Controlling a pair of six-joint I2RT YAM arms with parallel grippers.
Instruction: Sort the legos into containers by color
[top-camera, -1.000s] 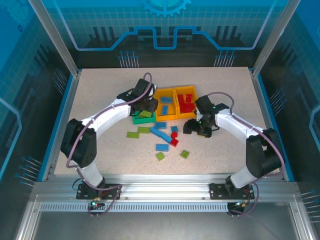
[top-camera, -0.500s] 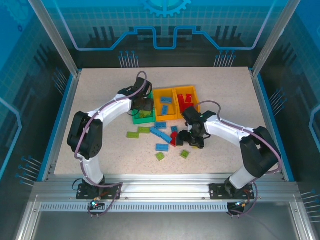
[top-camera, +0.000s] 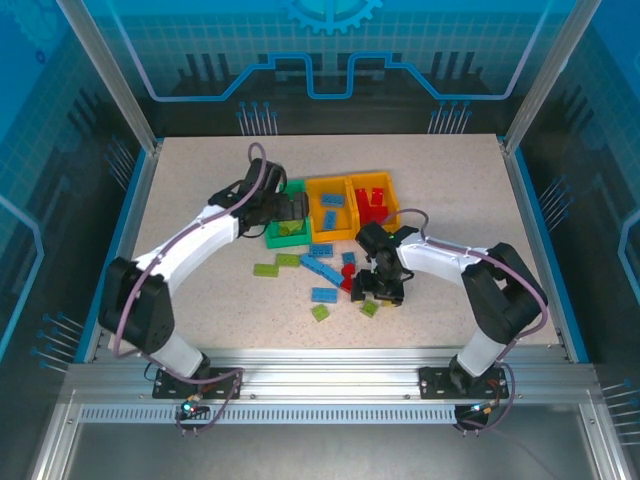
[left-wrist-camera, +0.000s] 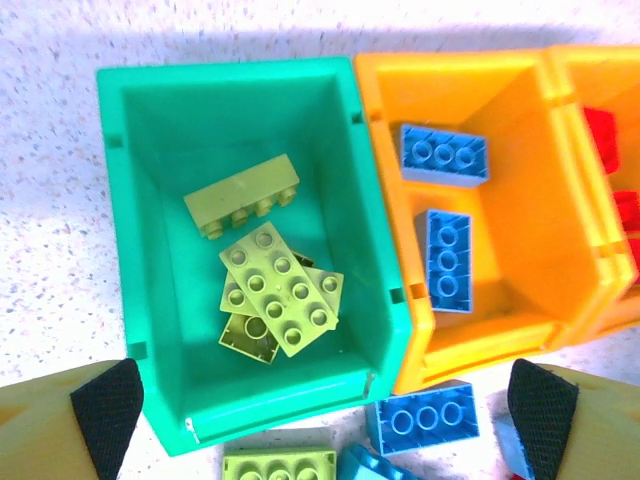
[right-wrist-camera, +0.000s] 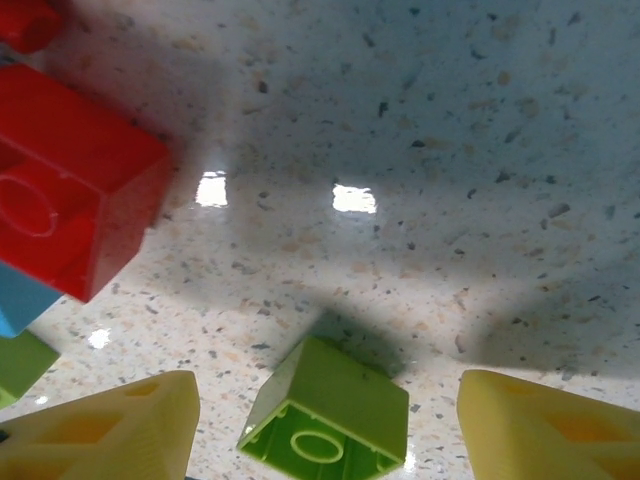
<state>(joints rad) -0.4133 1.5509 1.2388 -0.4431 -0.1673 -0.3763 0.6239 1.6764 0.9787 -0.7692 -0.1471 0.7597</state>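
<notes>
1. Legos lie in two places. Small studded plastic bricks are sorted: lime (left-wrist-camera: 280, 290) in the green open-topped plastic bin (left-wrist-camera: 230, 80), light blue (left-wrist-camera: 447, 258) in the middle orange bin (left-wrist-camera: 510, 180), and red (top-camera: 372, 208) in the end orange bin (top-camera: 370, 178). Loose ones (top-camera: 322, 272) are scattered just in front of the bins.
2. My right gripper (right-wrist-camera: 330, 438) is low over the table. Its jaws are spread wide and hold nothing. A lime square brick (right-wrist-camera: 335, 400), tipped with its hollow underside showing, sits between my fingers (right-wrist-camera: 110, 430), clear of both.
3. A glossy red brick (right-wrist-camera: 70, 190) lies near on one side, cut off by the frame. The blue and green slivers beside it are too cropped to judge.
4. My left gripper (left-wrist-camera: 322, 405) hangs above the green bin's near edge, jaws wide open and empty, with black textured pads (left-wrist-camera: 105, 410).
5. The speckled tabletop (top-camera: 450, 180) lies bare out to its blue border.
</notes>
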